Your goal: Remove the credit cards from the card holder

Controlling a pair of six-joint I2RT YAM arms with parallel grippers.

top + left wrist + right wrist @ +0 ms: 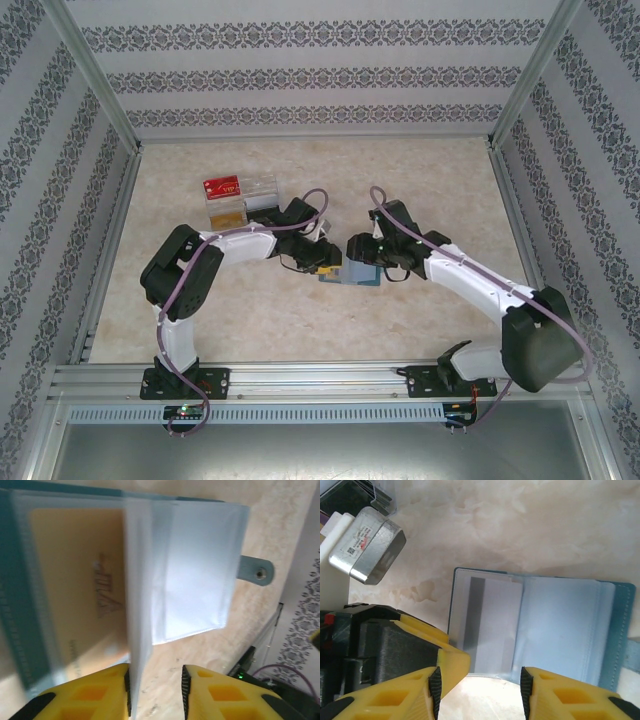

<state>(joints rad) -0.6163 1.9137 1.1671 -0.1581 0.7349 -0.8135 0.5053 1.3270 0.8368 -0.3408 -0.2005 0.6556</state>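
The blue-grey card holder [352,278] lies open on the table between my two grippers. In the left wrist view a tan-orange credit card [75,580] sits inside a clear sleeve of the card holder [200,565]. One clear leaf stands on edge against my left gripper's [156,672] left pad, and the jaws are apart. In the right wrist view the card holder [570,625] shows a pale grey card with a dark stripe [490,625] in its left sleeve. My right gripper [480,675] hovers open at the holder's near edge. The left gripper's yellow finger [447,652] touches that corner.
A clear compartment tray [262,190] stands at the back left with a red card [222,185] and a tan card [225,212]. A small metal camera sits on my left arm. The holder's snap tab [257,572] sticks out on the marble table [420,180].
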